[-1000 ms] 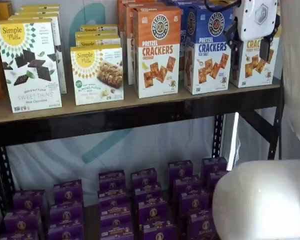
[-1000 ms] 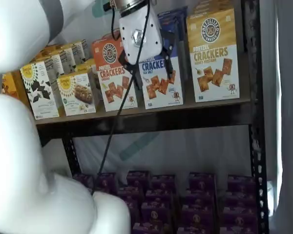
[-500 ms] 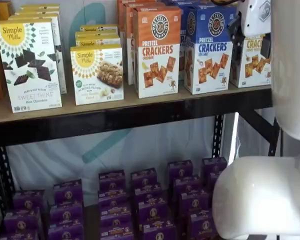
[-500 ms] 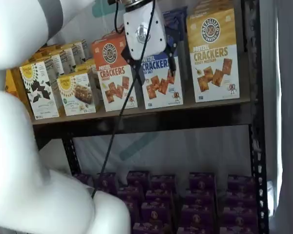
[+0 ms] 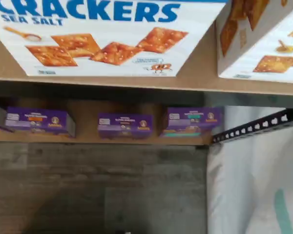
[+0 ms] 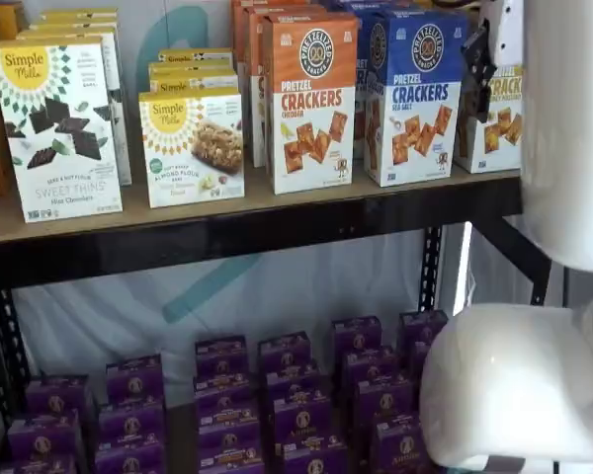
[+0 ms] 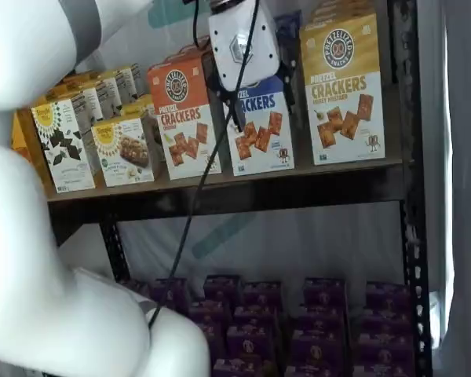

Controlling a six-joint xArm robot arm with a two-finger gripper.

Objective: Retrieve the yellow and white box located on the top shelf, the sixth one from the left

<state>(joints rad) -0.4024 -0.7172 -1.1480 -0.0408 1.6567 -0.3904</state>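
Note:
The yellow and white box [image 7: 344, 86] stands at the right end of the top shelf [image 7: 298, 187]. In a shelf view the arm hides part of the box [image 6: 501, 117]. In the wrist view its white lower corner with crackers [image 5: 263, 46] shows beside the blue Sea Salt box [image 5: 102, 29]. My gripper [image 7: 253, 88] hangs in front of the upper part of the blue Sea Salt box [image 7: 261, 129], just left of the yellow box. Its two black fingers stand apart with a gap, holding nothing. In a shelf view only its black side [image 6: 481, 64] shows.
An orange Pretzel Crackers box [image 6: 311, 99] and white Simple Mills boxes [image 6: 57, 128] stand further left on the shelf. Purple boxes [image 6: 277, 395] fill the lower level. A black upright [image 7: 408, 196] stands right of the yellow box. My white arm [image 6: 563, 128] fills the right foreground.
My gripper has moved up and to the right along the shelf front, from the blue box's middle toward the yellow box. No box has moved.

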